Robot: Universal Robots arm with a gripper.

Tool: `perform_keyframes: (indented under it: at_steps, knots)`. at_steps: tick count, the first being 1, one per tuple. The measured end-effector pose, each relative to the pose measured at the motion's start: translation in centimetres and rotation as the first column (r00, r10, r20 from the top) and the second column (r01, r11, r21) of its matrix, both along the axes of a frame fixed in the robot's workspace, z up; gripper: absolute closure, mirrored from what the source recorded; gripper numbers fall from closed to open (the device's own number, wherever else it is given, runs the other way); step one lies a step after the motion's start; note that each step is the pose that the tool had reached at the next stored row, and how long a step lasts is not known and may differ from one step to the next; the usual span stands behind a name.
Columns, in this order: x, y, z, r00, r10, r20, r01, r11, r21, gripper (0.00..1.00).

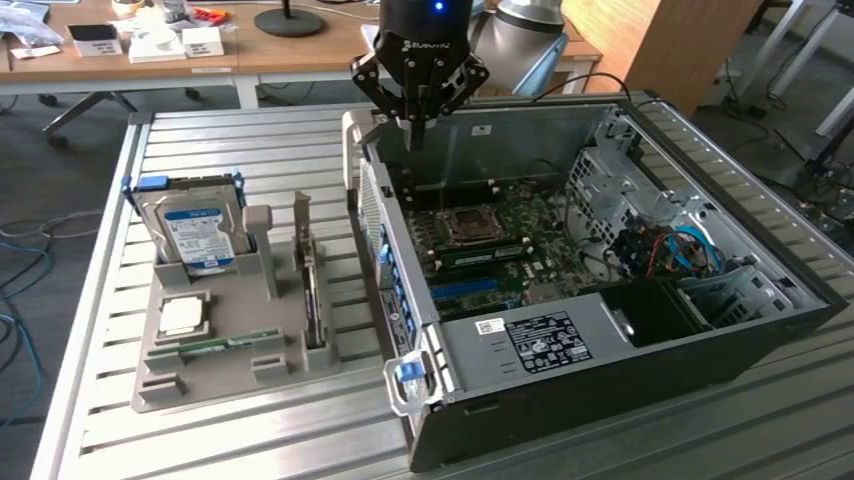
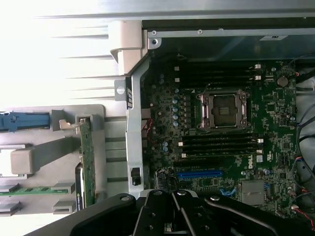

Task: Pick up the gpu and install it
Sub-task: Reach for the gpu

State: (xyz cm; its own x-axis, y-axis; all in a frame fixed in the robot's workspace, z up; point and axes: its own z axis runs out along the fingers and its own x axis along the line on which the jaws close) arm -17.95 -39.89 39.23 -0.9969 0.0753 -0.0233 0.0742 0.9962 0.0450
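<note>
Four parts in grey holder (image 1: 254,372) at 9 o'clock of the exterior view: hard drive (image 1: 200,235), processor (image 1: 182,318), memory stick (image 1: 214,347) and gpu (image 1: 310,280), the last standing on edge in its slot, untouched. At 12 o'clock, gripper (image 1: 418,138), fingers pressed together, pinching nothing, hanging above rear wall of open computer case (image 1: 641,400). Gpu at 8 o'clock from gripper, well apart.
</note>
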Motion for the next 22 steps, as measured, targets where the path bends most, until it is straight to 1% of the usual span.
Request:
perform_keyframes:
  at_steps: [5, 10, 22]
  knots:
    - [0.0, 0.0, -0.01, 1.0, 0.0, 0.0002, 0.0, 1.0, 0.0002, 0.89]
    - [-0.4, 0.0, 0.0, 1.0, 0.0, 0.0, 0.0, 1.0, 0.0001, 0.89]
    - [-2.7, 0.0, -0.02, 1.0, 0.0, 0.0001, 0.0, 1.0, 0.0001, 0.89]
